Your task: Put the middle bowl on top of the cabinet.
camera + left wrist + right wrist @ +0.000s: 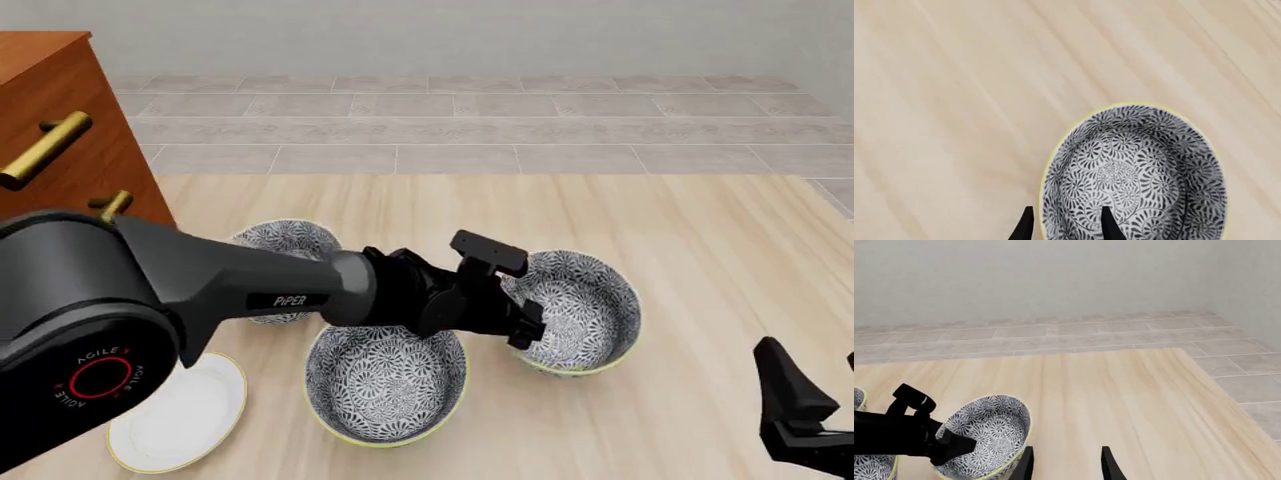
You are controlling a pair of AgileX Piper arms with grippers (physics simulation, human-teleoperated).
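Note:
Three look-alike floral bowls stand on the table. The middle bowl (587, 300) (1134, 170) (991, 427), right of the other two and between them in depth, rests on the wood. My left gripper (531, 335) (1066, 225) is open and straddles its near-left rim, with one finger inside the bowl and one outside. The reddish-brown cabinet (54, 130) with brass handles stands at the far left. At the front right my right gripper (817, 400) (1066, 465) stands open with nothing in it.
A second bowl (287, 240) sits by the cabinet and a third (387, 380) at the front, under my left arm. A white plate (174, 415) lies at the front left. Bare table (721, 240) stretches right of the bowls to its edge.

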